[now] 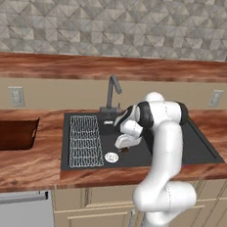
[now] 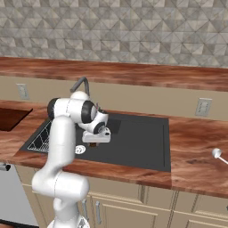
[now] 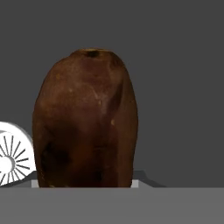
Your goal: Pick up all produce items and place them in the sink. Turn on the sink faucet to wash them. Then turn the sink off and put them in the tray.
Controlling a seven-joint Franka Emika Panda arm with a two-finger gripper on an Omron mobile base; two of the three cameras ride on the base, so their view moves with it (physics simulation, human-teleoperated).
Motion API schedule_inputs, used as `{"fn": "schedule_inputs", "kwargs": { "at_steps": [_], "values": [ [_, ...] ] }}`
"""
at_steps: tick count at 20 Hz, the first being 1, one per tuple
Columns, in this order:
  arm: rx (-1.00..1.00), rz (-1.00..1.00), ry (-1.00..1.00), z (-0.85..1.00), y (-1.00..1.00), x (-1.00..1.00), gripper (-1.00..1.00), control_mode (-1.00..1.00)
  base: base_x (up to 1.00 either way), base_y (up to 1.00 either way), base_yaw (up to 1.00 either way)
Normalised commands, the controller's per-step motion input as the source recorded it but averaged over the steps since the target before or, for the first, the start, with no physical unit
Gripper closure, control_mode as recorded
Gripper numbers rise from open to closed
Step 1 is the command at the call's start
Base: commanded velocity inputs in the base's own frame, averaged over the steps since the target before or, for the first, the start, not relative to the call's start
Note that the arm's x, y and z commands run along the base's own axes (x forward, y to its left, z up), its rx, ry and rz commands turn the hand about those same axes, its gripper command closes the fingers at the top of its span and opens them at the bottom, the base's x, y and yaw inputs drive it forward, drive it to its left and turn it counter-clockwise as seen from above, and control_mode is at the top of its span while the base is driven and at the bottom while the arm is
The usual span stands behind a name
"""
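Note:
The produce item [image 3: 85, 122], a dark brown oblong lump, stands very close in the hand view, between the jaws. My gripper [image 1: 123, 148] reaches down into the black sink [image 1: 200, 148] and is open around the produce item [image 1: 124, 150], just right of the round silver drain [image 1: 111, 157]. From the right base view the gripper [image 2: 92, 141] is around the lump [image 2: 93, 144] on the basin floor [image 2: 138, 142]. The faucet [image 1: 112, 88] rises behind the basin, with no water seen. The wooden tray [image 1: 10, 135] lies on the counter to the left.
A white wire rack [image 1: 85, 140] fills the sink's left part. The drain [image 3: 11, 159] sits left of the lump in the hand view. A small white-tipped utensil [image 2: 217, 152] lies on the counter far right. Wall outlets [image 1: 16, 96] sit on the backsplash.

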Motion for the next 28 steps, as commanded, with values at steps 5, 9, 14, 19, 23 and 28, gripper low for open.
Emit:
{"fn": "schedule_inputs", "kwargs": {
  "at_steps": [5, 9, 14, 19, 23, 28],
  "values": [
    [0.0, -0.01, 0.02, -0.01, 0.03, -0.01, -1.0, -1.0, 0.0, 0.0, 0.0],
    [-0.02, -0.06, 0.04, 0.5, 0.01, -0.12, -1.0, -1.0, 0.0, 0.0, 0.0],
    [-0.01, -0.1, 0.01, 0.73, 0.0, -0.06, -1.0, -1.0, 0.0, 0.0, 0.0],
    [0.0, -0.11, 0.03, 0.8, -0.06, -0.25, -1.0, -1.0, 0.0, 0.0, 0.0],
    [0.08, -0.25, 0.08, 0.98, -0.43, -0.22, -1.0, -1.0, 0.0, 0.0, 0.0],
    [0.11, -0.31, 0.12, 1.0, -0.17, -0.05, -1.0, -1.0, 0.0, 0.0, 0.0]
  ]
}}
